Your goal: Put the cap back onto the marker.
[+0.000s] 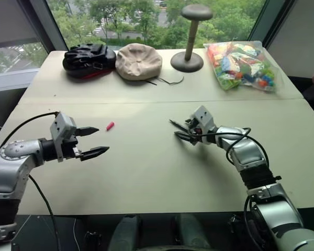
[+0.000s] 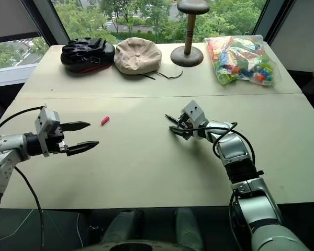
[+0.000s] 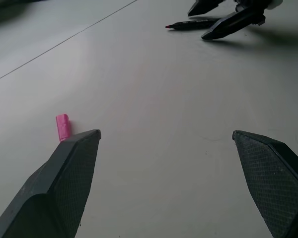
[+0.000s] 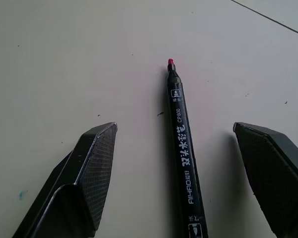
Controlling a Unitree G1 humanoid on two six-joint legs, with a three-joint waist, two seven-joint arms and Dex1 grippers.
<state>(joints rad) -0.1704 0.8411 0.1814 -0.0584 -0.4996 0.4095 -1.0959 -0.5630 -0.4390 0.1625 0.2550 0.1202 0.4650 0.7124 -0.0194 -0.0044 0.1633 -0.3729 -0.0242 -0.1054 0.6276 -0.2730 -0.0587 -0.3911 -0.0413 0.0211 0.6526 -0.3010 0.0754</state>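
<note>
- Two claws hang over a pale, matte beige worktop [image 1: 146, 178] whose smooth surface is crossed by a thin seam.
- Left claw [image 1: 93, 141], at the left middle of the left eye view, stands released: its two black, tapered fingers [image 3: 72, 168], with fine cross-hatched pads, are spread wide and grasp nothing.
- Cap [image 1: 110, 126], a tiny pink-red plastic cylinder, lies flat on the worktop just beyond the left claw's upper finger, apart from it.
- Right claw [image 1: 180, 129], right of centre in the same view, is also released; in the right wrist view its textured fingers [image 4: 89, 168] straddle the marker without touching it.
- Marker [image 4: 184, 153], a slim glossy black barrel with white lettering and a small red tip, lies flat on the worktop between those fingers, tip bare and pointing away from the wrist.
- Along the upper edge of the worktop sit a black helmet [image 1: 88, 59], a round tan fabric cap [image 1: 138, 61], a dark mushroom-shaped stand [image 1: 188, 55] and a clear bag of coloured pieces [image 1: 240, 65].
</note>
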